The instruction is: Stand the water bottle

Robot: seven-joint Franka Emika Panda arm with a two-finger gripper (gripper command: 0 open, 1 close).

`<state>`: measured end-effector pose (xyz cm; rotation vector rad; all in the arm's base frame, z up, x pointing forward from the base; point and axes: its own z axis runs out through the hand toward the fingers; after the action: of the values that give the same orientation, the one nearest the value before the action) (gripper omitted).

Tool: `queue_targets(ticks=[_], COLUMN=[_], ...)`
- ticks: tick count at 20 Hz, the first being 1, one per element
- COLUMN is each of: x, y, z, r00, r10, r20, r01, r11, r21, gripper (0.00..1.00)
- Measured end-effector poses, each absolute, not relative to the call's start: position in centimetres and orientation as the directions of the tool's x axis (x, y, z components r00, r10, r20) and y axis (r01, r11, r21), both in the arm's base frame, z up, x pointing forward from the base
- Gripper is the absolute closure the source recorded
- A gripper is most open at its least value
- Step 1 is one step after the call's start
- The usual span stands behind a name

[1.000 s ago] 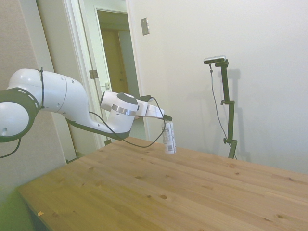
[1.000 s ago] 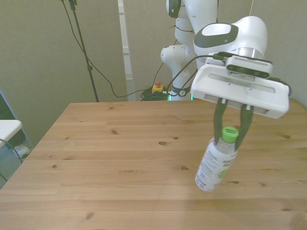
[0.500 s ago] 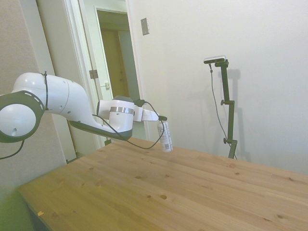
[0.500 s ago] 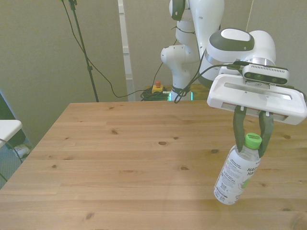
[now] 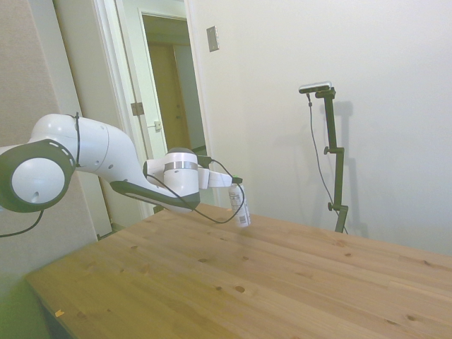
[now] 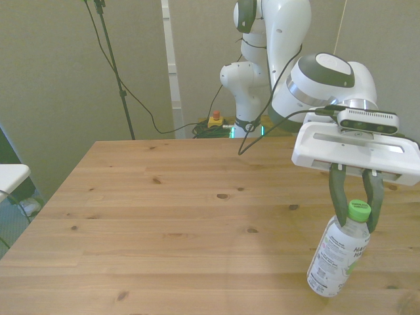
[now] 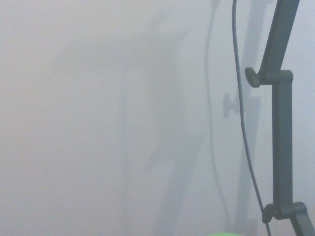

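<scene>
Green-capped bottle (image 6: 336,256) gripped at the neck by the fingers (image 6: 338,197), hanging cap-up with base tipped, at the desk's (image 6: 164,223) near edge on the front view's right: lower straight, square the base, then let go.

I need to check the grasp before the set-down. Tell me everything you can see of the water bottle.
The water bottle is a slim clear-plastic cylinder wrapped in a white label with dark print and green marks, topped by a green screw cap. The claw is shut on its neck and cap. It hangs cap-up but tilted, its base swung toward the front view's left, over the wooden table near the front view's right edge. Whether the base touches the wood is unclear.
</scene>
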<state>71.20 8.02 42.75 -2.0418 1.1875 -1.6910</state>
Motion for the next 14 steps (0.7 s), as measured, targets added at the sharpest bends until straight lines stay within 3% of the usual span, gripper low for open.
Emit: queue_targets(ticks=[14], x=[71.14], y=[7.29], z=[42.01], r00=[0.018], r10=[-0.710], r20=[0.704], r01=[-0.435], r11=[-0.639], r21=[-0.634], gripper=[1.00])
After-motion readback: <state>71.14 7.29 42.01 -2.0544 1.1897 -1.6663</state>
